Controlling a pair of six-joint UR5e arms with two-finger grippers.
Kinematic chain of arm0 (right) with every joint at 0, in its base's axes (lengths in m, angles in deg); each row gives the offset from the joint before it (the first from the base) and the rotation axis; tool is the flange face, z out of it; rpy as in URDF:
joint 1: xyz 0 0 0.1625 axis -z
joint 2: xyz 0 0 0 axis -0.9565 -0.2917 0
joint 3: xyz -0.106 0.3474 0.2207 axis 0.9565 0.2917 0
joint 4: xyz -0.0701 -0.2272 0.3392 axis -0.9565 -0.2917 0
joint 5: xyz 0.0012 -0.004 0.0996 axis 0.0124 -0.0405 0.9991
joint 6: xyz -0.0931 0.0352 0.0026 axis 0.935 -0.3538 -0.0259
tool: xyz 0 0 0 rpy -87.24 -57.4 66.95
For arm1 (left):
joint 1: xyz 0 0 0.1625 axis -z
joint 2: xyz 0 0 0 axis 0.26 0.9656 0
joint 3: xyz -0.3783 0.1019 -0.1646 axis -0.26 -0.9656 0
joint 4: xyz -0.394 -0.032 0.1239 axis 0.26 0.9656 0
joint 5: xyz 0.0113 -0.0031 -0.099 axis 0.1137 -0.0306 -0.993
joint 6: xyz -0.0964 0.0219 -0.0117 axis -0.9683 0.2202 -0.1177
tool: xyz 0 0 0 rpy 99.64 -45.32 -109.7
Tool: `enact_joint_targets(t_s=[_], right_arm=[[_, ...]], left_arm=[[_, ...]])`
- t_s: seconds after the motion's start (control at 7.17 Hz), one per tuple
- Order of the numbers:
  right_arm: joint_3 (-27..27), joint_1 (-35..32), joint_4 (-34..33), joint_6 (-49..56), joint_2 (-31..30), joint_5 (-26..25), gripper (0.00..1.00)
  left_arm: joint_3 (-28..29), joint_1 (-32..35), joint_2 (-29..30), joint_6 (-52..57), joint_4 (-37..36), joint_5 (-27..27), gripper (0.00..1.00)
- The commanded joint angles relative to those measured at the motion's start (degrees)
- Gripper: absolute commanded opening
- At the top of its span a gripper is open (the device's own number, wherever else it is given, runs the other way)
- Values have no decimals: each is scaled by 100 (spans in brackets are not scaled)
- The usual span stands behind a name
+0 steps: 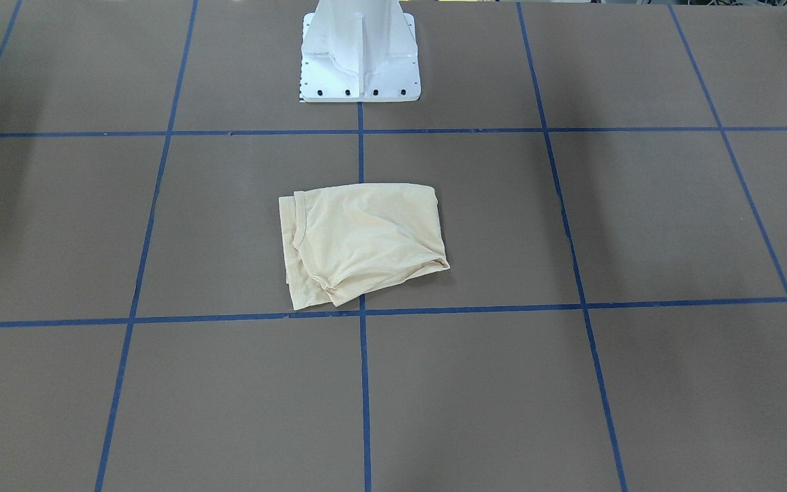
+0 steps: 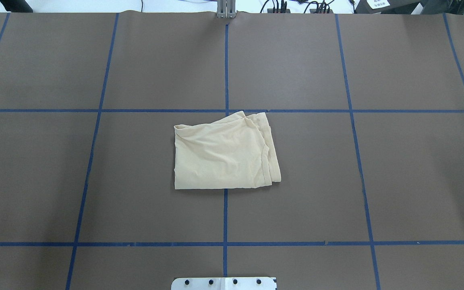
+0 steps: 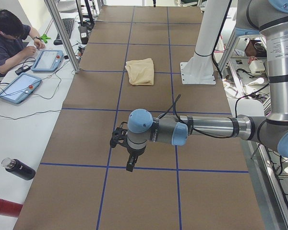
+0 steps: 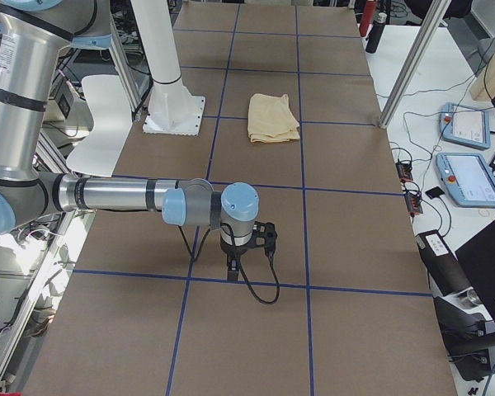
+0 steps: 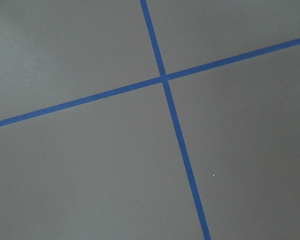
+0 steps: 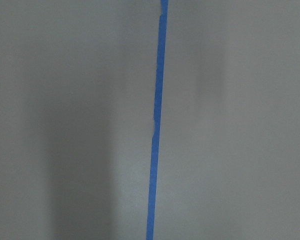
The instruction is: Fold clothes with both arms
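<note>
— Where is the shirt (image 2: 224, 155)?
— It is folded to a rough rectangle and lies flat on the brown surface (image 2: 54, 181). It sits midway between the two end edges, a little out from the pedestal (image 1: 361, 61) at the robot's edge. It lies across the middle line of blue tape (image 2: 226, 60), with plain cream cloth facing up.
— And the arms?
— Both are well apart from it. The left arm (image 3: 201, 127) reaches out level toward the left end edge, its left tool (image 3: 130, 165) pointing down over the surface. The right arm (image 4: 124, 195) does likewise toward the right end edge, with the right tool (image 4: 233, 264) pointing down.
— Spread or pressed together?
— I cannot tell for either. Only the side views show them, and the wrist views show just tape and surface
</note>
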Motion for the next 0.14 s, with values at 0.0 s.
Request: enact_joint_targets(t_s=[0.0], right_arm=[[0, 0, -8, 1, 0, 1, 100]], left_arm=[[-25, 3, 0, 2, 0, 34, 100]])
